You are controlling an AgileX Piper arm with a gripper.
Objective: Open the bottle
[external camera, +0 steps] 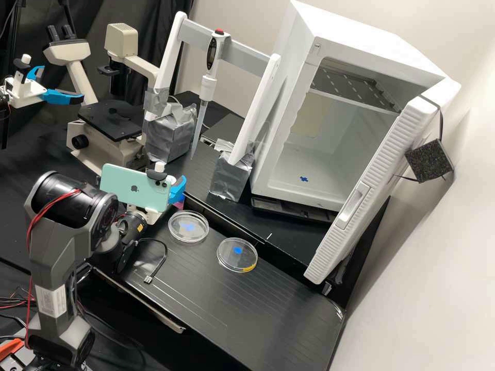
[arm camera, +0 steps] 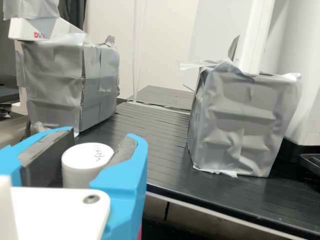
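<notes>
Tool (external camera: 178, 190) partly behind the pale green phone (external camera: 129, 185) and near the first of two clear dishes (external camera: 188, 237) on my black counter (external camera: 227, 304), the bottle's white cap (arm camera: 86, 162) sitting within its grasp, though whether I have it pinched or merely surrounded I cannot tell.

There are two dishes (external camera: 178, 226), two boxes (arm camera: 250, 125) and two posts (external camera: 169, 56). One cap (arm camera: 87, 159), one pipette (external camera: 208, 85), one phone (external camera: 129, 188), one microscope (external camera: 118, 149) and one cabinet (external camera: 361, 33) are here.
</notes>
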